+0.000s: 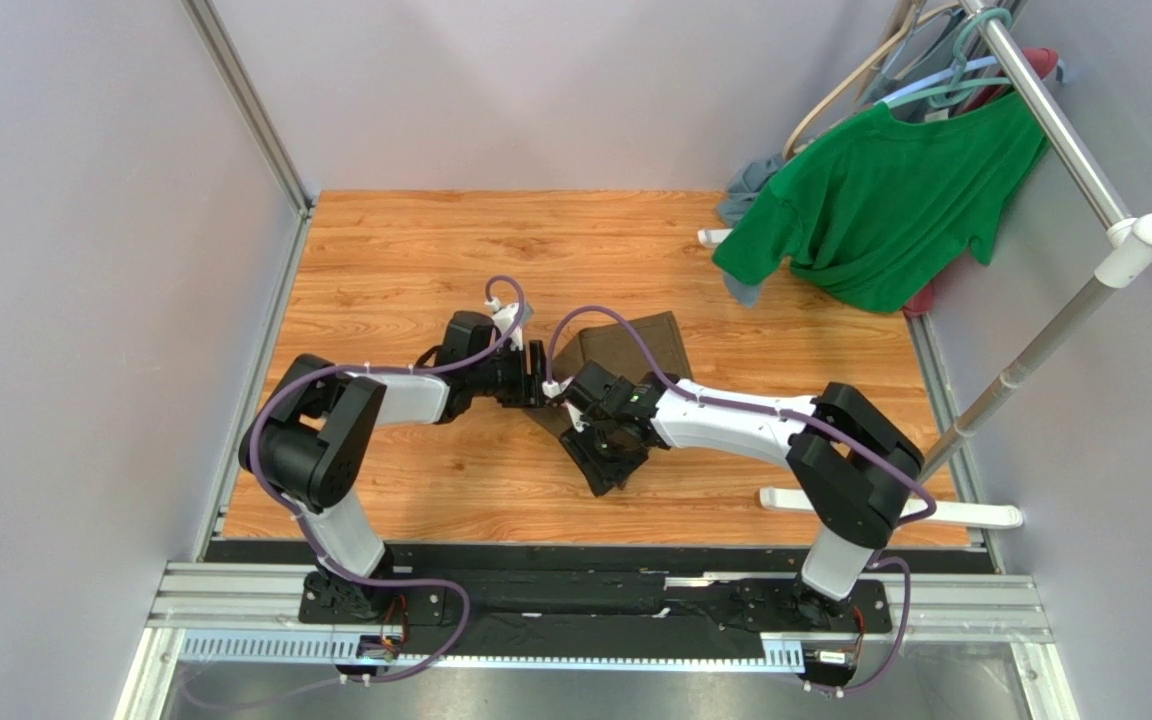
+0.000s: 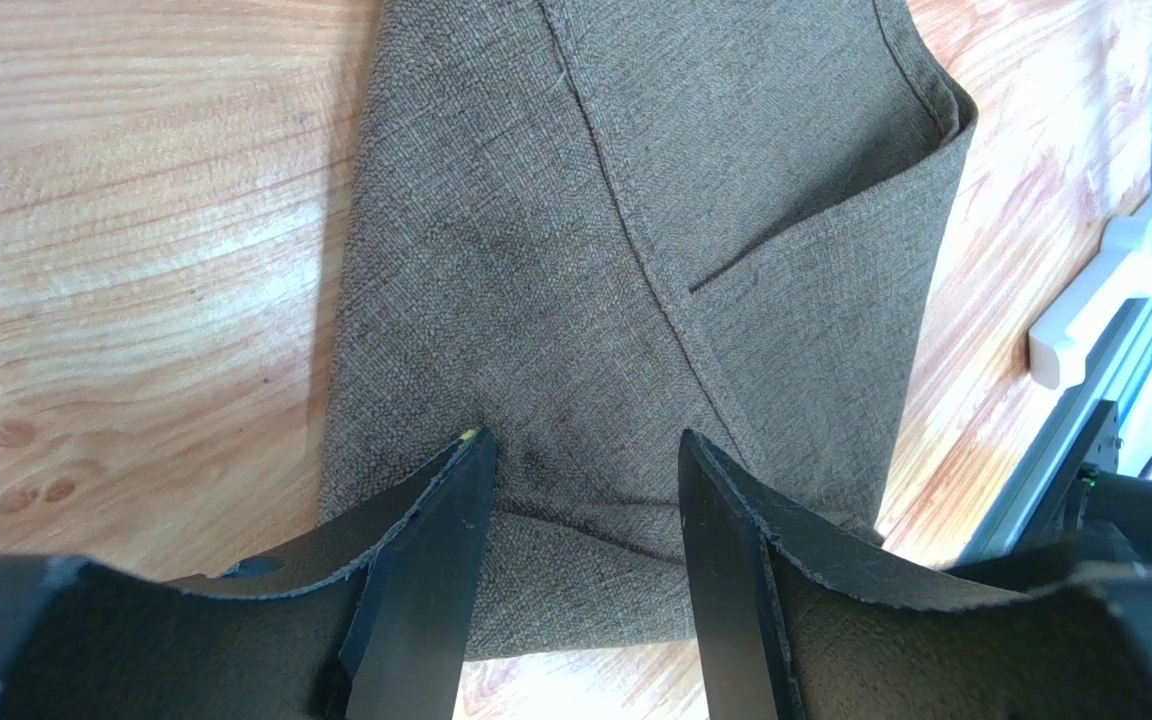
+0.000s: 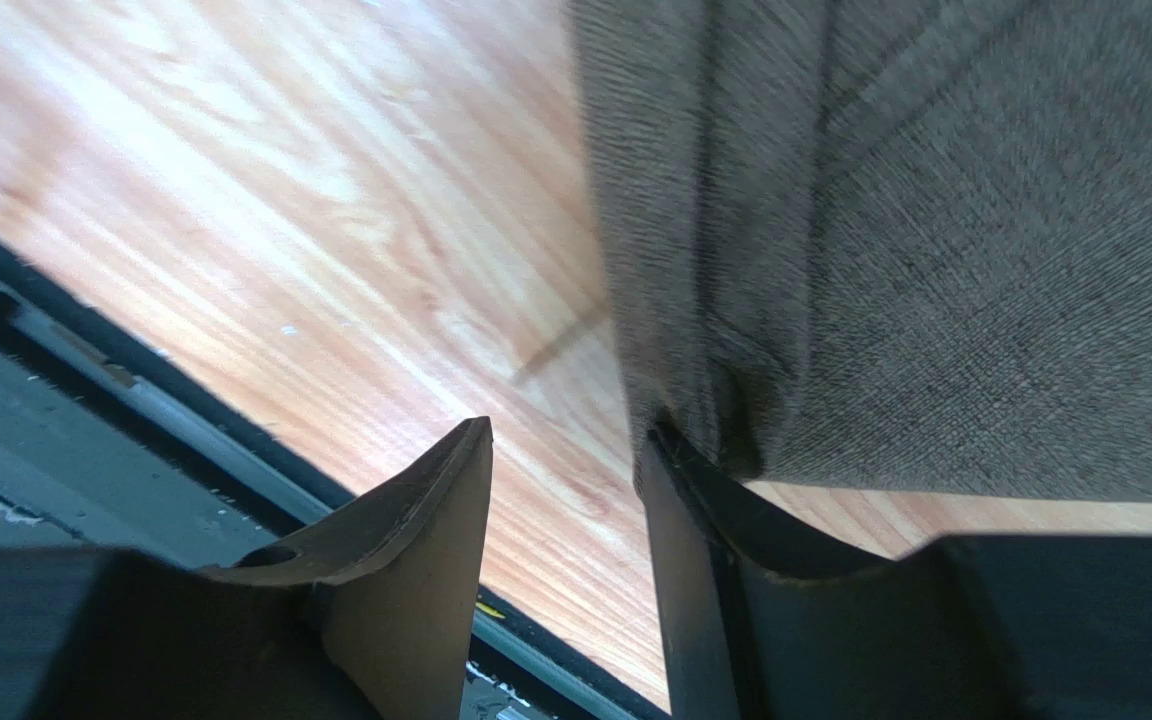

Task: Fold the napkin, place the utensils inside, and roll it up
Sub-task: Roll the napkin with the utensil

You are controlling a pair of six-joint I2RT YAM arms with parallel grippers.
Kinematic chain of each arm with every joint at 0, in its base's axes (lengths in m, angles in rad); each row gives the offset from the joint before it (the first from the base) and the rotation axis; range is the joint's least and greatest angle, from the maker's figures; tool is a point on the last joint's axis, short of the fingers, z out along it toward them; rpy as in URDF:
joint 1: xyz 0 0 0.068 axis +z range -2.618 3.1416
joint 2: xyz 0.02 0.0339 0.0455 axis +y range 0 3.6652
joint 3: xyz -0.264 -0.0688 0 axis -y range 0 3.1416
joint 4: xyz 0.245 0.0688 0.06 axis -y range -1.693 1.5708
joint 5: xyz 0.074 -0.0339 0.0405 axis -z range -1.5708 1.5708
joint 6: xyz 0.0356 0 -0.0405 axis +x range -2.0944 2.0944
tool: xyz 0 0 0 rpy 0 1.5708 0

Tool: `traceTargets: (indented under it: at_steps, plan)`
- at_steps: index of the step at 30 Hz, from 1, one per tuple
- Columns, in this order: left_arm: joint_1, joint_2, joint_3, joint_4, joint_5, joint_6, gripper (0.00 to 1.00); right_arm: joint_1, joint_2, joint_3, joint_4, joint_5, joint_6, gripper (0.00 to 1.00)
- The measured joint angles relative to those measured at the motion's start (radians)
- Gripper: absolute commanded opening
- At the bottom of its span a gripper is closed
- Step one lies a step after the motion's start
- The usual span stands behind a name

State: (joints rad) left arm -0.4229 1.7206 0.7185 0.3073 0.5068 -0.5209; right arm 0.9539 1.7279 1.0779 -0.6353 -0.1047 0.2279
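The napkin (image 1: 642, 345), a dark olive-brown cloth, lies folded on the wooden table (image 1: 417, 255) between the two arms. In the left wrist view the napkin (image 2: 612, 225) fills the middle, with a seam and a crease across it. My left gripper (image 2: 582, 450) hovers just over its near edge, open, with nothing pinched. From above, this left gripper (image 1: 549, 383) is at the cloth's left side. My right gripper (image 1: 585, 428) is at the cloth's lower part. It stands open (image 3: 567, 435), with bare wood between the fingers. The napkin (image 3: 958, 225) rests against the outside of its right finger. The utensils are out of view.
A bright green T-shirt (image 1: 883, 195) hangs from a white rack (image 1: 1078, 165) at the back right, with a grey-blue garment (image 1: 748, 188) behind it. The rack's white foot (image 1: 898, 510) lies on the table right of the right arm. A black rail (image 1: 597, 555) runs along the near edge.
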Motion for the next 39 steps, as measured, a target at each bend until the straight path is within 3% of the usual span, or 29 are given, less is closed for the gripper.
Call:
traceTargets:
  at_steps: [11,22,39]
  plan:
    - [0.013,0.018,0.046,-0.069,0.019,0.003,0.59,0.130,-0.063,0.075,0.120,0.174,-0.123,0.47]
    - [0.026,0.035,0.069,-0.099,0.053,0.008,0.59,0.132,0.019,0.076,0.235,0.270,-0.230,0.47]
    - [0.032,0.043,0.076,-0.103,0.076,0.013,0.59,0.119,0.115,0.068,0.287,0.369,-0.263,0.46]
